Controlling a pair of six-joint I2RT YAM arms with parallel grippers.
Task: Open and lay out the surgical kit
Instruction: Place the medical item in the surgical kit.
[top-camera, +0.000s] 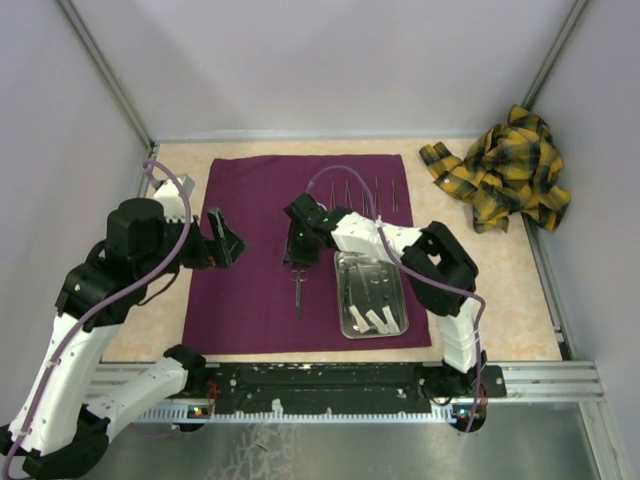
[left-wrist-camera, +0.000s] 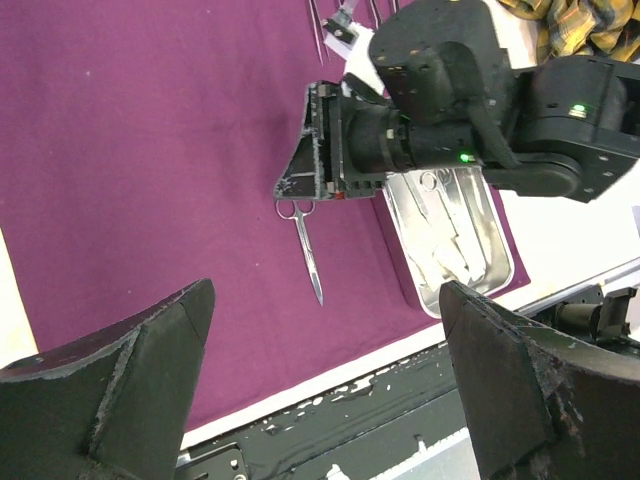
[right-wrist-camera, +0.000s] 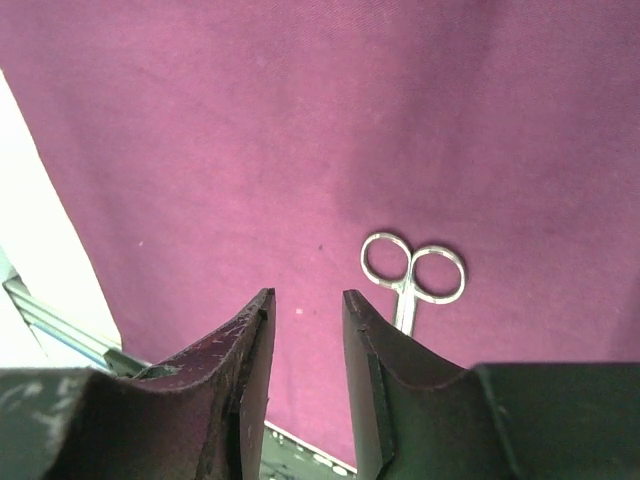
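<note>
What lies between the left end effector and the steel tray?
The scissors, flat on the purple cloth, with the right end effector close by their handles; the top view shows it.

White links (top-camera: 60, 380), black joints (top-camera: 140, 235), a purple cable (top-camera: 152, 172) along each arm; left hand (top-camera: 225, 240) and right hand (right-wrist-camera: 305, 300) black, fingers (right-wrist-camera: 245, 370) scuffed.

Pale lilac walls (top-camera: 300, 60) around beige tabletop (top-camera: 500, 290)
</note>
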